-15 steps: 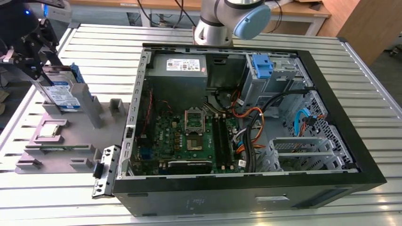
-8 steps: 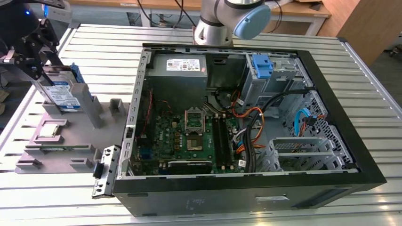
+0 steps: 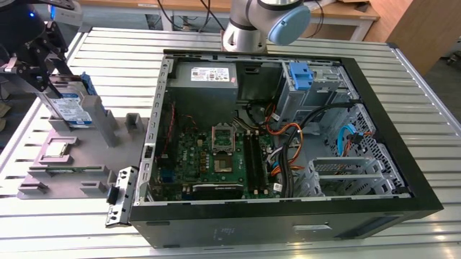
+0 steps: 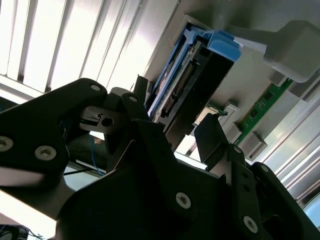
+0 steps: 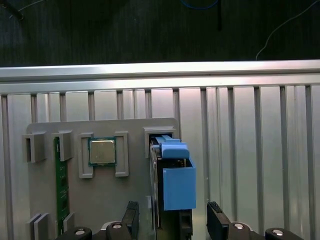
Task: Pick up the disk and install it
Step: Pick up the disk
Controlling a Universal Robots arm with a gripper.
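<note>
Under the end effector [image 5: 173,207] stands the white-labelled disk [image 3: 73,110].

Even light is filling the exterior view; glare is washing out the desk [image 4: 35,45] in the second wrist view, silhouetting the gripper [image 4: 172,105].

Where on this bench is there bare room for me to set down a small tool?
Free: the table slats between the grey plate and the near edge, and the strip on the exterior view's right of the computer case. Crowded: the plate around the disk, and the cables inside the case.
</note>
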